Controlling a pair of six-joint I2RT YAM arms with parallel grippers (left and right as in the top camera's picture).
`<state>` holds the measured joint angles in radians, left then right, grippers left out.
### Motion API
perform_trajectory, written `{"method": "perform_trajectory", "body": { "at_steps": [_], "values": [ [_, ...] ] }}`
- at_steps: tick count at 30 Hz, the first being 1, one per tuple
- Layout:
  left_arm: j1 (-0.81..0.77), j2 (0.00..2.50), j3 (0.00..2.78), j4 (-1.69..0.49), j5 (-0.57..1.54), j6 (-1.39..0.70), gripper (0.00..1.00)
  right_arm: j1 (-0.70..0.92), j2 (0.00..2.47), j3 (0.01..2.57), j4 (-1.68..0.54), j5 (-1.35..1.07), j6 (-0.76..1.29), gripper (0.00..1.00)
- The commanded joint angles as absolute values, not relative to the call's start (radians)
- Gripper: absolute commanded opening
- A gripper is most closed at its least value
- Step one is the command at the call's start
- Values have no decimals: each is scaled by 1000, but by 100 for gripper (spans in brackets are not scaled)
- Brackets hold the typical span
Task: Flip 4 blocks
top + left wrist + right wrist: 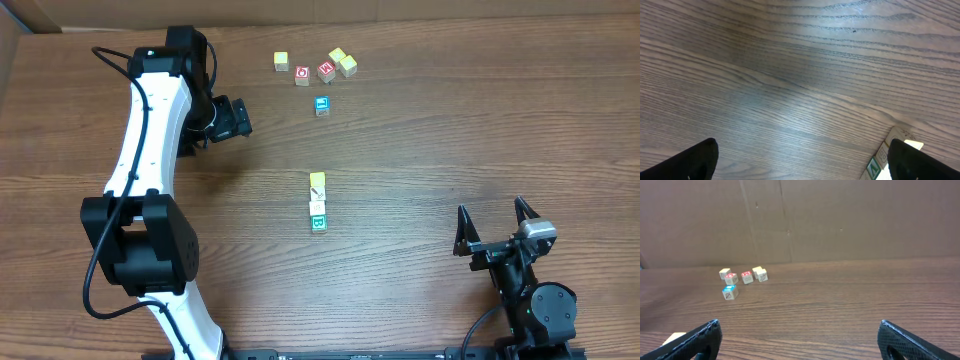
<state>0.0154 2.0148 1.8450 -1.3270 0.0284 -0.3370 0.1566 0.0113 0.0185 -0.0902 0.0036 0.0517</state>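
Closest in, the right gripper is seen with its jaws spread wide and nothing held between them, well apart from the blocks, which are lined up touching in a short row at the middle of the table, the nearest one printed green. Farther out on the left, the left gripper is likewise held wide and empty over the wood, and beyond the row a cube with blue print is set alone, with red-printed cubes and yellow cubes clustered farthest away
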Motion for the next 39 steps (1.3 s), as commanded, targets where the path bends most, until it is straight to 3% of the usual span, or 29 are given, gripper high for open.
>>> {"method": "perform_trajectory", "body": {
  "at_steps": [1, 27, 39],
  "values": [
    [19, 2033, 1867, -1326, 22, -321, 100, 150, 5, 8, -84, -2, 48, 100],
    [19, 2017, 1867, -1327, 16, -321, 100, 150, 5, 8, -84, -2, 48, 100],
    [19, 1655, 1867, -1324, 15, -321, 100, 150, 5, 8, -84, -2, 48, 100]
  ]
}}
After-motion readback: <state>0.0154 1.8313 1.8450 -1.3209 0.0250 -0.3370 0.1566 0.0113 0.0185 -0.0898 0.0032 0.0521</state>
